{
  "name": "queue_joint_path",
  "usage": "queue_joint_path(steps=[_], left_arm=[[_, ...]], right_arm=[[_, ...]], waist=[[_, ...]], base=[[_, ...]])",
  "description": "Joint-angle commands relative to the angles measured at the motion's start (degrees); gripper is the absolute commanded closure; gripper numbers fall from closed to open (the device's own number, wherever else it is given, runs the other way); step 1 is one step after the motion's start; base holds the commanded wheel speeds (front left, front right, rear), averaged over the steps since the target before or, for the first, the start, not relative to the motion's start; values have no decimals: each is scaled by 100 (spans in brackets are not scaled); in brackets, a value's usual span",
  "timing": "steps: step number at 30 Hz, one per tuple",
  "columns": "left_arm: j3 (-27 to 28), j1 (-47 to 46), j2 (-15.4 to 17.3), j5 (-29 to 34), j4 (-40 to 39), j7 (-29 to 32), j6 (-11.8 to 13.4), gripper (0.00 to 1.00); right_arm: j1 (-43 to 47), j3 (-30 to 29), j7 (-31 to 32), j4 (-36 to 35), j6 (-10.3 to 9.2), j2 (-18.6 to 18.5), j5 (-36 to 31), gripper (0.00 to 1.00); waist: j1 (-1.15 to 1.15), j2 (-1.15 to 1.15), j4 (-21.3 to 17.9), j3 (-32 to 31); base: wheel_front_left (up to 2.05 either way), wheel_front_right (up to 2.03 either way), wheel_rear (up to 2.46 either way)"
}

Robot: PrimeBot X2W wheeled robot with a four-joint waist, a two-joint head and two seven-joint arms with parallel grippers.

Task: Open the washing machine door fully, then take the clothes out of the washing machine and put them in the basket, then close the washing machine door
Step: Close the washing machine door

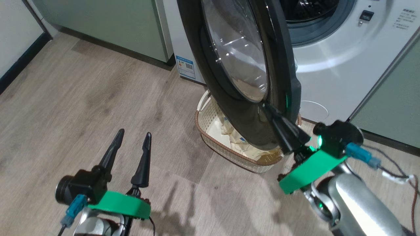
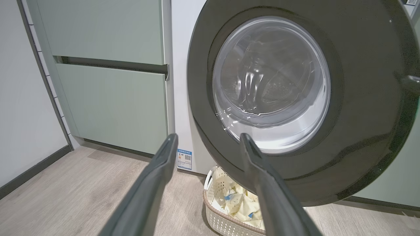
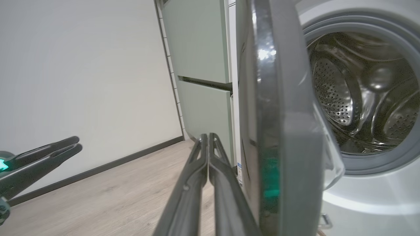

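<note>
Clothes (image 2: 241, 205) lie in one basket (image 1: 229, 157) below one door (image 2: 361, 131).

The large round glossy black door with a clear glass porthole (image 1: 236, 52) is swung out from the front of the white front-loading washing machine (image 1: 341, 62), whose drum mouth (image 1: 315, 23) is left behind it and to its right. The small cream perforated plastic basket with a brown rim (image 1: 229, 154) is set on the pale wood-plank floor (image 1: 82, 98) before the machine, directly beneath the door. The soft pale cream-yellow cotton clothes (image 1: 231, 136) are contained in the basket. The right tool (image 1: 265, 106) is placed against the door's free side edge, on the side turned away from the drum mouth. The left tool (image 1: 135, 132) is held over the floor, left of the basket and well apart from the door. Pale green flat-fronted cabinets (image 1: 115, 23) are placed left of the machine.
</note>
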Motion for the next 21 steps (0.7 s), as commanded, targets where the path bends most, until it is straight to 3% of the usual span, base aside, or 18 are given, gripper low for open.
queue_joint_path(steps=[1, 21], left_arm=[[182, -192, 68, 23, -181, -36, 47, 0], [163, -281, 22, 57, -254, -37, 26, 0]], right_arm=[[-292, -22, -65, -130, 8, 5, 1, 100], [-545, -533, -153, 154, 8, -24, -122, 100]], waist=[[0, 0, 0, 6], [0, 0, -41, 98]], base=[[0, 0, 0], [0, 0, 0]])
